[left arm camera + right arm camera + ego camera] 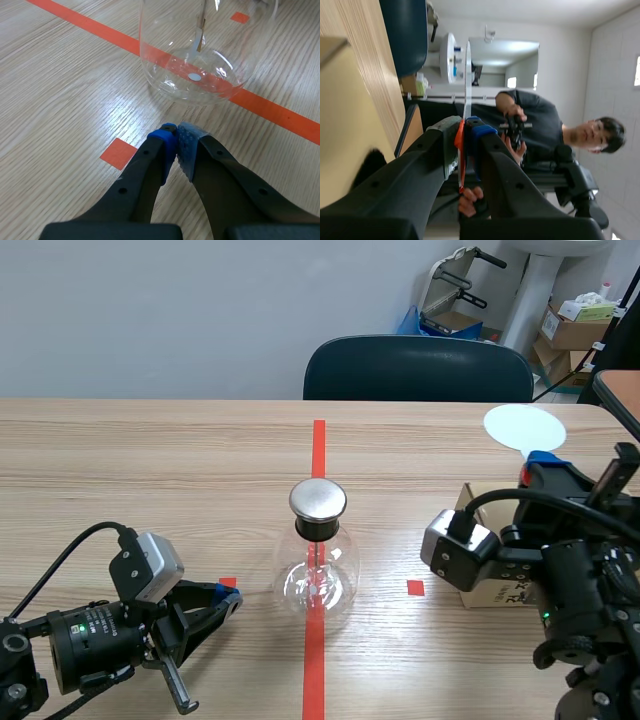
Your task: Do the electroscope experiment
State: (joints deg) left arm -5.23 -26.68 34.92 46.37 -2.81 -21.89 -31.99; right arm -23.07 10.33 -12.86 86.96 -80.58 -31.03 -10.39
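The electroscope is a clear glass flask with a black neck and a round metal cap, standing on the red tape line mid-table. Its glass belly lies just ahead of my left gripper, and thin leaves hang inside it. The left gripper rests low on the table to the flask's left, shut on nothing. My right gripper is raised at the right, shut on the orange-red handle of a paddle with a white disc. In the right wrist view the paddle is seen edge-on between the gripper's fingers.
A cardboard box sits on the table under the right arm. A dark chair stands behind the far table edge. A person shows beyond the table in the right wrist view. Boxes and clutter are at the back right.
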